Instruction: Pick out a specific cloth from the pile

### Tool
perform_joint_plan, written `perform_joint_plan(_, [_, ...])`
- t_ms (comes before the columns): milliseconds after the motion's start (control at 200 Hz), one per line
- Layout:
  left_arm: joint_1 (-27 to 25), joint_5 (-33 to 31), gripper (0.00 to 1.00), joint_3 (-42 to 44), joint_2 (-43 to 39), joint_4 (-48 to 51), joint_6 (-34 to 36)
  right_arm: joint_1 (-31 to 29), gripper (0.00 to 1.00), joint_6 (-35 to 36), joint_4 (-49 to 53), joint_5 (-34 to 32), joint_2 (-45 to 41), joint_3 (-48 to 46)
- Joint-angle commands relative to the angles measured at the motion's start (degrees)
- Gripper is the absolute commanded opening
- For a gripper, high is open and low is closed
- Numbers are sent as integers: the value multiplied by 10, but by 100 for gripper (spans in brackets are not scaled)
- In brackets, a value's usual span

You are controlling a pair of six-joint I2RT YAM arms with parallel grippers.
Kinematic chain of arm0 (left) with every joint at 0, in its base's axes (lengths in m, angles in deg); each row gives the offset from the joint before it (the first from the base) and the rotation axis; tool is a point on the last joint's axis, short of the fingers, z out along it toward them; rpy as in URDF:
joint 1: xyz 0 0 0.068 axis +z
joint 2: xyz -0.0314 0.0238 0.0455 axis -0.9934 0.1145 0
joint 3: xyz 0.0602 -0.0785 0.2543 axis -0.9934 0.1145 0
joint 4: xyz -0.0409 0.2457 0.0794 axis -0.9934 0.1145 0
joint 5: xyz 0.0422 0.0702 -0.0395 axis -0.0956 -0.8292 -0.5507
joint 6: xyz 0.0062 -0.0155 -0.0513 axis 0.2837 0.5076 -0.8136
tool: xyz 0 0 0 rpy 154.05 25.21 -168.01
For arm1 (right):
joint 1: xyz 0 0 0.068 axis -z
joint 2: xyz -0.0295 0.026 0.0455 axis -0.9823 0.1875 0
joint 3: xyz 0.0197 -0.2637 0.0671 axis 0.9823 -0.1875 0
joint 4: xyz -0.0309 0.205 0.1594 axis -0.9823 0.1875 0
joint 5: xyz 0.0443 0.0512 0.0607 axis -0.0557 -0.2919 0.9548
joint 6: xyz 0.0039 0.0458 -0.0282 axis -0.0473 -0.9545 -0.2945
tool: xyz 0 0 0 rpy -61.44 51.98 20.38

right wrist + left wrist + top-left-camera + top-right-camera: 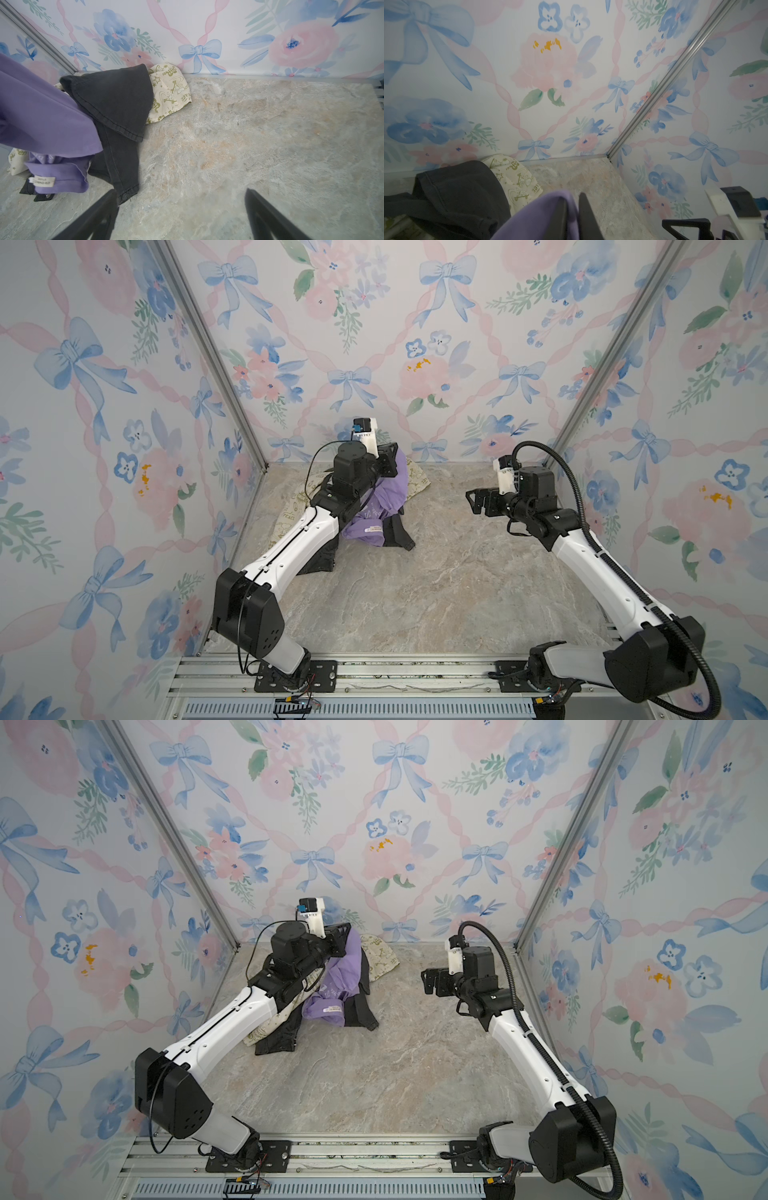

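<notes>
**Desk:** Where's the purple shirt?

**Me:** I see the purple shirt (pixel 374 508) hanging straight down from the raised left tool (pixel 387 459). Its lower end, with the white label (pixel 42 180), rests on the pile (pixel 276 1040) beneath that tool.

**Desk:** And the grip?

**Me:** My left wrist view shows a fold pinched between the fingers (pixel 586 214), which are barely apart. The right tool (pixel 180 191) is well off to the right. It is spread wide over the bare tabletop (pixel 436 593) and grasps nothing.

Marbled tabletop (pixel 436 593); floral walls (pixel 374 344); aluminium corner posts (pixel 216 352).
</notes>
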Motion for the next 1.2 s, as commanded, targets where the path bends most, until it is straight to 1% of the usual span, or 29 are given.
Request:
perform_joint_plan(0, [-23,33,46,-9,12,69,39,-7,97,-12,6,-9,-3,14])
perform_joint_plan(50, [-29,15,63,3,4,75,40,-7,97,-13,7,-16,-6,13])
perform_joint_plan(130, [-30,-32,82,17,-18,74,17,-6,97,-13,6,-22,-8,10])
perform_joint_plan(195, [-30,-61,91,24,-36,75,12,-6,97,-15,3,-25,-8,8])
perform_joint_plan(260, [-29,-84,95,39,-54,75,5,-6,97,-20,-1,-24,-6,8])
perform_joint_plan(385, [-29,-97,95,95,-90,78,-6,-7,97,-36,-10,-20,2,10])
perform_joint_plan(465, [-29,-110,94,138,-111,94,-25,-9,97,-44,-14,-18,6,11])
perform_joint_plan(550, [-29,-127,92,184,-136,115,-60,-13,97,-45,-13,-20,10,14])
perform_joint_plan(625, [-29,-129,90,234,-154,115,-93,-17,97,-45,-13,-23,10,14])
perform_joint_plan(755, [-29,-134,87,294,-163,115,-135,-24,97,-47,-15,-26,14,15])
perform_joint_plan(840, [-28,-141,86,311,-153,115,-155,-32,97,-48,-14,-29,18,17])
perform_joint_plan(910, [-27,-135,86,313,-136,115,-170,-39,97,-50,-13,-31,22,21])
perform_joint_plan(1035, [-25,-114,80,305,-94,115,-188,-52,97,-50,-11,-36,28,26])
perform_joint_plan(1195, [-17,-80,71,291,-39,114,-204,-65,97,-50,-8,-43,30,27])
